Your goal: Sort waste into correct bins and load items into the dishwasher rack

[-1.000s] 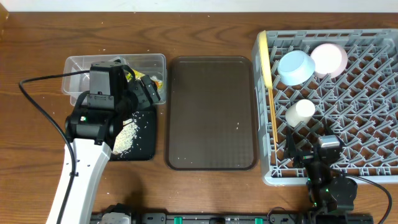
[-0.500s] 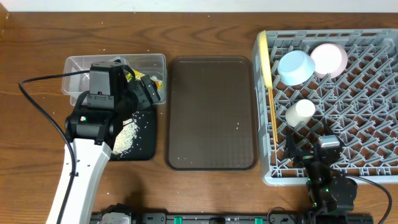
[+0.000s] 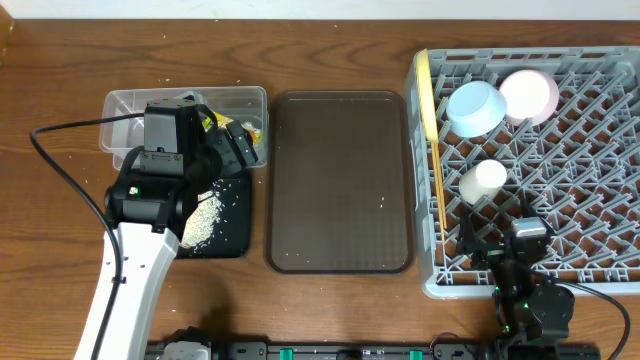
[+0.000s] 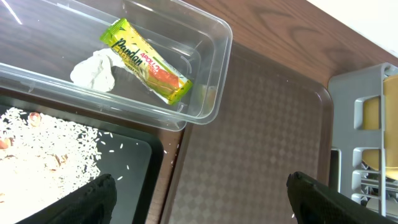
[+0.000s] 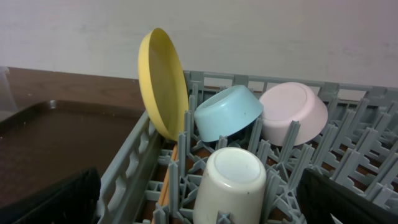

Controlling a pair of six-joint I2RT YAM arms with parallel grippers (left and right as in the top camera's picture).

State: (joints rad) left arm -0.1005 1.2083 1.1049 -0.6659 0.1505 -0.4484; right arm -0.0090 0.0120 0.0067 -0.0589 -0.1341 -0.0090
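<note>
Overhead, a dark wooden desk (image 3: 320, 50) meets a pale wall (image 5: 280, 31). At left, a clear tub (image 3: 120, 100) holds a snack wrapper (image 4: 146, 61) and a tissue (image 4: 93, 70). Touching it, a black tray (image 3: 236, 238) carries rice scraps (image 3: 203, 220). The left arm (image 3: 150, 190) hides part of both, its left jaws spread wide and empty. A brown serving tray (image 3: 340, 180) lies in the centre. At right, the grey rack (image 3: 600, 200) holds a yellow plate (image 3: 424, 95), blue bowl (image 3: 473, 107), pink bowl (image 3: 530, 95), white cup (image 3: 482, 180) and chopsticks (image 3: 438, 190). The right jaws are also spread wide and empty.
</note>
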